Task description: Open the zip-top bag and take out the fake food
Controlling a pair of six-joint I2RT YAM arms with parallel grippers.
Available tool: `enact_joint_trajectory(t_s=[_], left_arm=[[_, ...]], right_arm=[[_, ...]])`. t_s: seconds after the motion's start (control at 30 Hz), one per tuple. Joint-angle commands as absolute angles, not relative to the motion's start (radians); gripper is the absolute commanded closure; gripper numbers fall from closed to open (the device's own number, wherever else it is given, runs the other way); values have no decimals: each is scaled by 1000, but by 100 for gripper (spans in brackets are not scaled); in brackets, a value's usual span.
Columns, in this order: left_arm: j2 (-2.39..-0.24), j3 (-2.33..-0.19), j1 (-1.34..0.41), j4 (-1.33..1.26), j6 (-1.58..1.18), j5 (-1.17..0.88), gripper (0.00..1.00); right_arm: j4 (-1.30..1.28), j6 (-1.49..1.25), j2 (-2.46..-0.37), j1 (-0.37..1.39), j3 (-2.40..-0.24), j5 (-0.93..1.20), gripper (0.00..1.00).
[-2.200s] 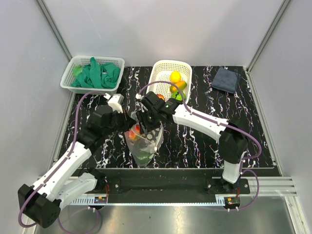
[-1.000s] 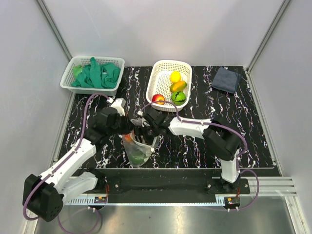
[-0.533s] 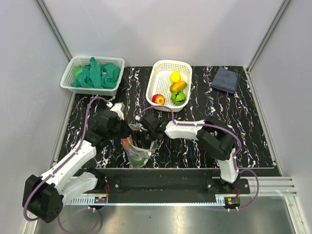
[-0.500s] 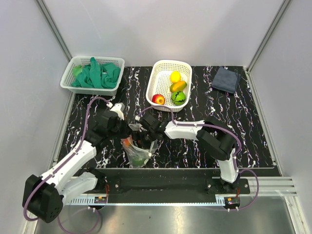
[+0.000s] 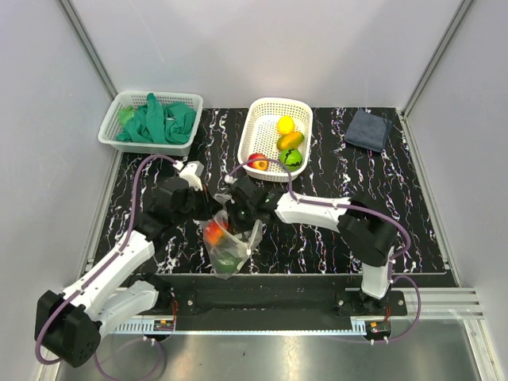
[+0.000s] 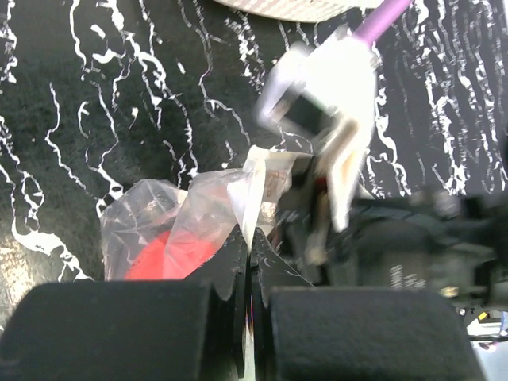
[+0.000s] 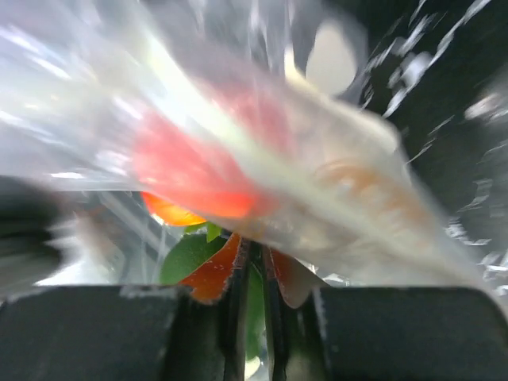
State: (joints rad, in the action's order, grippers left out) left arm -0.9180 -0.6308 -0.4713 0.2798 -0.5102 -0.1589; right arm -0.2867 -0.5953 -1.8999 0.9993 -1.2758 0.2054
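The clear zip-top bag (image 5: 236, 244) hangs near the table's front, between the two arms. My left gripper (image 5: 208, 213) is shut on its whitish top edge (image 6: 258, 178), with the jaws (image 6: 248, 238) pressed together on the film. Inside the bag lie a red-orange fruit (image 5: 214, 230) and a green piece (image 5: 228, 260) of fake food. My right gripper (image 5: 236, 216) is down in the bag's mouth. In the right wrist view its jaws (image 7: 254, 254) stand nearly together with a green strip between them. Blurred film (image 7: 341, 186) and red fruit (image 7: 190, 171) lie across the tips.
A white basket (image 5: 247, 135) behind the bag holds a lemon (image 5: 286, 125), an orange fruit (image 5: 291, 140), a green fruit (image 5: 290, 158) and a red apple (image 5: 257, 161). A second basket (image 5: 111, 131) of green gloves sits back left. A dark cloth (image 5: 368, 128) lies back right.
My right gripper went into the bag open and has closed there. The bag's mouth now stands lower. The left gripper keeps its hold on the edge.
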Motion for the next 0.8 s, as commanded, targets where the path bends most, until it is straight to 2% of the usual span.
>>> enact_joint_trajectory(t_s=[0.0,0.1,0.23,0.27,0.33,0.37,0.47,0.57,0.6,0.77], left_arm=[[-897,-692,-472,219,-517,-199,100],[-905,-692,-472,204,-531,-219,100],[-925,-690,-472,184,-543,-230,100],[-933,-689,-474,181,-545,-236,100],[-937,-684,-474,170,-549,-241,100],[-940,-681,-472,166,-549,-239,100],[-949,-670,-472,150,-557,-245,100],[-963,-660,-472,132,-565,-258,100],[-966,-657,-472,123,-568,-258,100],[-982,-637,-472,98,-577,-264,100]], right_arm=[[-279,-565,-1799,988,-1322,112,80],[-262,-572,-1796,988,-1319,127,71],[-192,-606,-1816,988,-1310,175,53],[-172,-614,-1824,989,-1312,184,46],[-146,-635,-1838,988,-1309,193,41],[-129,-643,-1850,988,-1310,190,35],[-94,-678,-1879,988,-1315,202,26],[-54,-730,-1919,989,-1318,227,21],[-46,-761,-1939,988,-1319,230,16],[95,-848,-1968,988,-1278,261,11]])
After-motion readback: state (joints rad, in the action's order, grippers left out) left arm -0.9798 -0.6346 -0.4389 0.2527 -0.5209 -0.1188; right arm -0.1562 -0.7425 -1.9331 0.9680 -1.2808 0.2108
